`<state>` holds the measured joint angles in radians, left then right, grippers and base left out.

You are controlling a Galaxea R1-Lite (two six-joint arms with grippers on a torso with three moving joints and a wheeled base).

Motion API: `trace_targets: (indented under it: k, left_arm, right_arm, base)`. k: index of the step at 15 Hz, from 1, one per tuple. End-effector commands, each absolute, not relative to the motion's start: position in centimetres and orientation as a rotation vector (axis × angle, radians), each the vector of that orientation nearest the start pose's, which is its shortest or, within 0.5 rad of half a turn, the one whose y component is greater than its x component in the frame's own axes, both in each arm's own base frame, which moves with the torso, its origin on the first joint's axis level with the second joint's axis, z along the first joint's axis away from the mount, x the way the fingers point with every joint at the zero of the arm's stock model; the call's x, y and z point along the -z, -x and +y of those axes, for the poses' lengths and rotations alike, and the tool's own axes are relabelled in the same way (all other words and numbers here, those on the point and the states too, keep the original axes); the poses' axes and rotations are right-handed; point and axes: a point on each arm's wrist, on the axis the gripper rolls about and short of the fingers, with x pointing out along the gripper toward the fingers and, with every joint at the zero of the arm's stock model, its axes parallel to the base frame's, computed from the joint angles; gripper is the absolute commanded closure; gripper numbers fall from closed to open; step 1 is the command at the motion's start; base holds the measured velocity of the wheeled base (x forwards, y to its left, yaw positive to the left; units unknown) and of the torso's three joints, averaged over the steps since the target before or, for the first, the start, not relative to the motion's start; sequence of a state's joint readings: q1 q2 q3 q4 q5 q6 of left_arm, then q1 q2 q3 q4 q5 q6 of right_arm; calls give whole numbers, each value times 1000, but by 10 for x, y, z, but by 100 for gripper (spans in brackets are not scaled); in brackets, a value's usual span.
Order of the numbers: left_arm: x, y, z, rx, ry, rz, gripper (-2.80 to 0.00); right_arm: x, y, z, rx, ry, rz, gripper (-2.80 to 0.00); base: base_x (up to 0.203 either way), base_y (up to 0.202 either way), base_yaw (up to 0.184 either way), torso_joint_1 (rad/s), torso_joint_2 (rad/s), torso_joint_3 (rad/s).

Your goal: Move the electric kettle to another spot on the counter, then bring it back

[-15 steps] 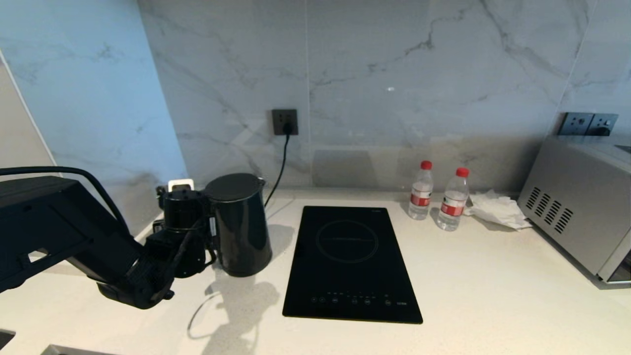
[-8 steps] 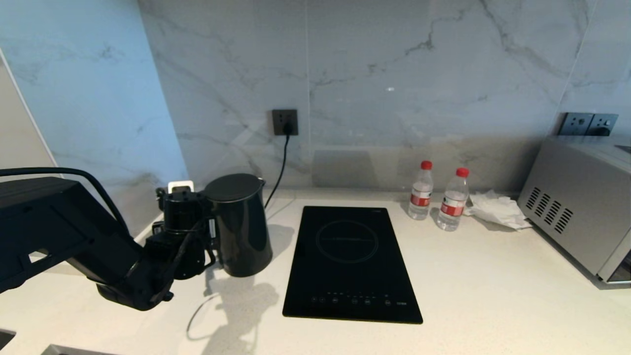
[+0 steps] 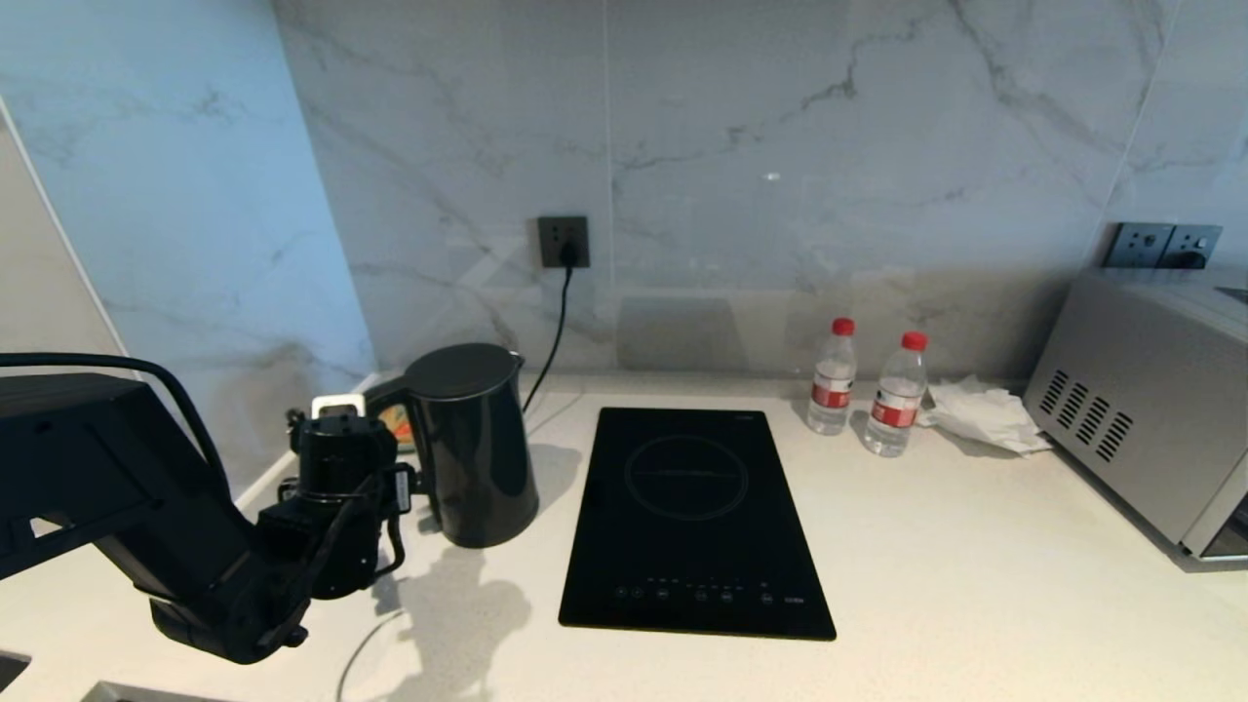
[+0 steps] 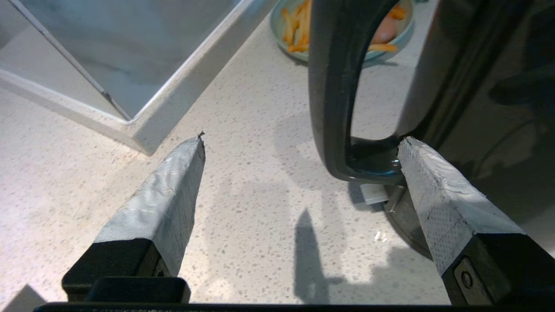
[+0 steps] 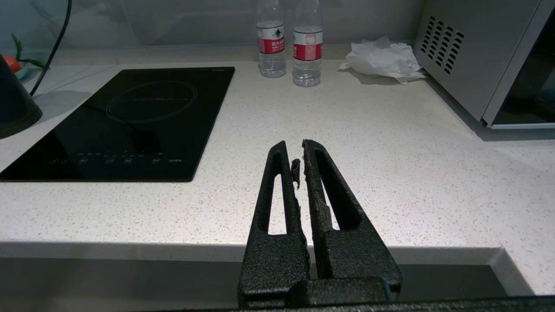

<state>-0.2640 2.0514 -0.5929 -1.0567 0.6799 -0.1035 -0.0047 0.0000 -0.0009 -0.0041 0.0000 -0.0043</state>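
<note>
**Q.** What has just changed, nearest first?

**A.** The left gripper, at about eight o'clock on the counter, was closed round the handle a second ago. Its fingers now stand wide apart and hold nothing, and the arm has drawn back from the electric kettle. In the wrist view the handle lies just ahead of the fingertips, nearer one tip than the other. The kettle stands upright at about ten o'clock, on its base, just beside the induction hob.

**Q.** And for the task?

**A.** The kettle is released and standing; judged from this, a placement is complete. Whether it is the outward or the return placement cannot be told.

**Q.** The count, near to far?

**A.** One right gripper, parked at the counter's front edge with fingers nearly together on nothing; one hob; one kettle; one plate of food behind it; two water bottles at one o'clock; one crumpled tissue; one microwave.
</note>
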Motion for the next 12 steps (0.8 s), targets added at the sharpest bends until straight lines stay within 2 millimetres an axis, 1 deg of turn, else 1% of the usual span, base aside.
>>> trace_targets:
  k: [1,4,6,8,10,12]
  left_arm:
    - [-62,-308,-68,-429,-74,319,-280]
    - [-48,-294,-65,-402,-86,357,-280]
    - [-31,-287,-64,-394,-119,413,-280]
    - [-23,-281,-66,-352,-136,452,-280]
    - [-7,-280,-68,-326,-155,505,-280]
    - [9,-286,-70,-319,-169,542,-280]
  right_arm:
    - [-76,23,0,5,5,-6,0]
    - [-76,23,0,5,5,-6,0]
    - [-76,23,0,5,5,-6,0]
    - [-76,23,0,5,5,-6,0]
    - [-76,23,0,5,5,-5,0]
    - [-76,23,0,5,5,-6,0]
  base:
    - [0,0,0,0,0,0]
    - [0,0,0,0,0,0]
    - [0,0,0,0,0,0]
    - [0,0,0,0,0,0]
    - [0,0,0,0,0,0]
    - [0,0,0,0,0,0]
